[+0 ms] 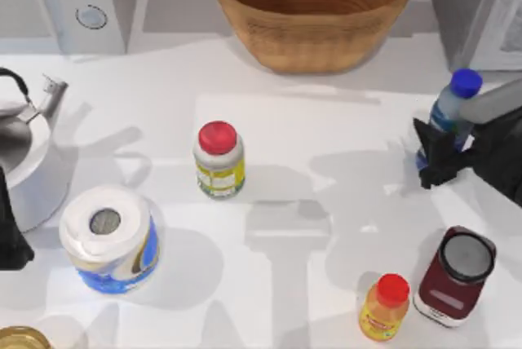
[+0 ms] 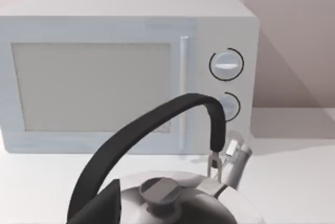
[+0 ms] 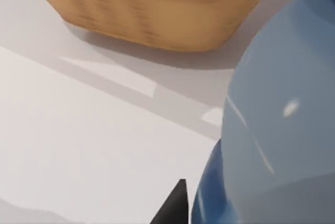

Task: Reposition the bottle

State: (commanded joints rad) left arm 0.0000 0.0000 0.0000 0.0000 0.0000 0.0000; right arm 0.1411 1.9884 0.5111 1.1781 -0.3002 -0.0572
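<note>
A wide bare stretch of the white desk (image 1: pixel 326 202) is lying open through the middle. The big woven brown basket (image 1: pixel 313 6) is blocking the back. The white jar with the red lid (image 1: pixel 218 160) is standing alone left of the middle, with room all around it. The paper roll in blue wrap (image 1: pixel 108 237) and the shiny metal kettle (image 1: pixel 20 153) are crowding the left side. Near the front right, the small orange bottle with the red cap (image 1: pixel 385 308) and the dark red container (image 1: pixel 454 276) are standing just beside each other, leaving a thin gap.
</note>
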